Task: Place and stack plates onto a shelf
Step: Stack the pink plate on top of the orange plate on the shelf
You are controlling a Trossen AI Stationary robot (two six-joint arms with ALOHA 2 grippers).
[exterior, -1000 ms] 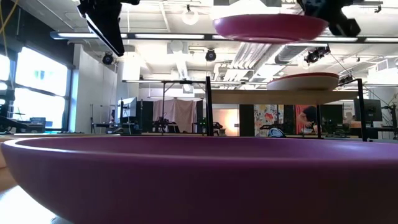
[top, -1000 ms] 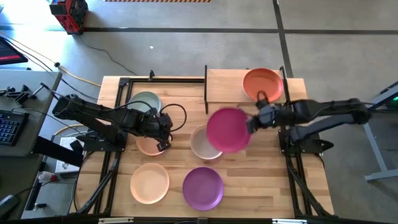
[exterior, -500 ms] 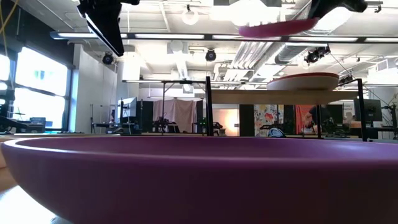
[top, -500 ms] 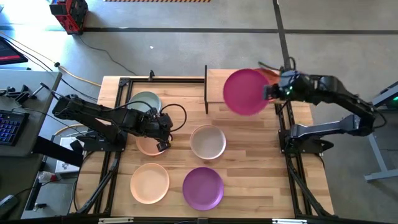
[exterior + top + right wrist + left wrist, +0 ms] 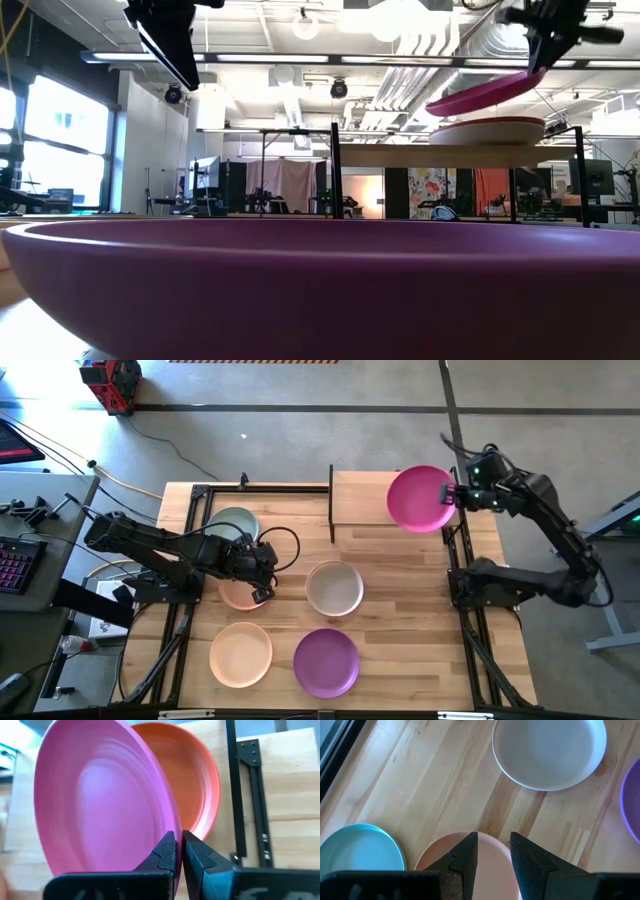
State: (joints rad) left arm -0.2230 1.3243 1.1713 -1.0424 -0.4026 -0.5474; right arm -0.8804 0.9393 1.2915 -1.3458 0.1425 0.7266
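My right gripper [image 5: 452, 493] is shut on the magenta plate [image 5: 418, 499] and holds it over the shelf [image 5: 358, 499]. The plate hovers above the terracotta plate [image 5: 197, 780], which rests flat on the shelf's right end [image 5: 490, 131]. In the high view the magenta plate hides the terracotta one. My left gripper [image 5: 262, 586] is open and hovers above a tan plate [image 5: 485, 865] lying on the table, with nothing between its fingers. The sage green plate [image 5: 236, 522], off-white plate [image 5: 334, 588], pale peach plate [image 5: 240, 654] and purple plate [image 5: 326, 662] lie flat on the table. My right gripper pinches the magenta plate's rim [image 5: 162, 820] on the side toward the table's right edge, one finger over the upper face and one beneath. The fingers come from the right. The plate is lifted clear and tilted [image 5: 488, 92], its free edge lower, just above the terracotta plate.
Black posts [image 5: 331, 500] stand at the shelf's corners, and one [image 5: 235, 785] is close beside my right gripper. The shelf's left half is bare wood. The purple plate's rim [image 5: 320, 290] fills the bottom of the low view.
My right gripper has carried the magenta plate from above the table's middle toward the far right, over the shelf. The plate has tipped from level to tilted and is now close above the terracotta plate. My left arm has kept still.
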